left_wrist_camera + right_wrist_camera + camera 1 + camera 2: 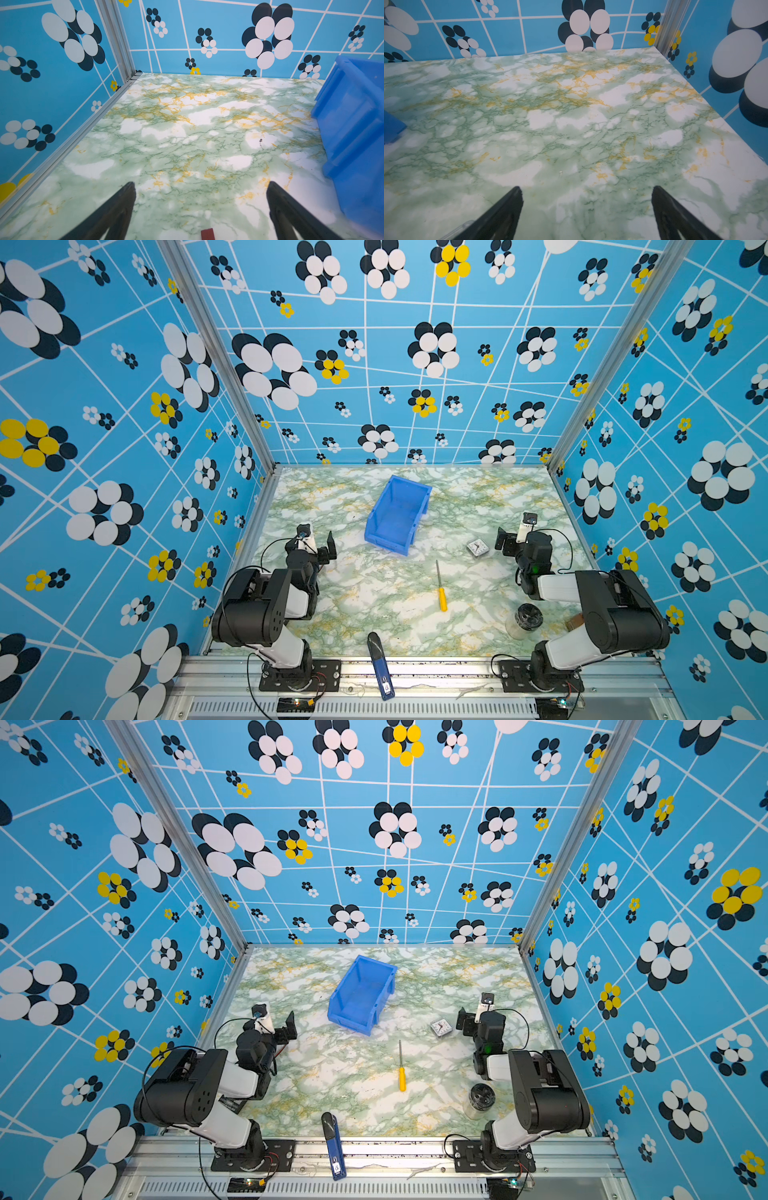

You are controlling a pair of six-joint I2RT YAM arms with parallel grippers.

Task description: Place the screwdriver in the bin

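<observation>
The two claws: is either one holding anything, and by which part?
Nothing is held. The left gripper and the right gripper both stand open and empty, and the screwdriver lies loose on the table between the arms.

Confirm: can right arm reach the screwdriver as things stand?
Probably yes. The screwdriver lies alone on bare table, nothing over it. Jaws on the right arm are open and empty. Only the small clock sits near the path; the jar is off to the side.

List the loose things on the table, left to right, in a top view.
bin → screwdriver → small clock → clear jar. The blue-and-black pen-like object is left out: it falls within the bin's width.
</observation>
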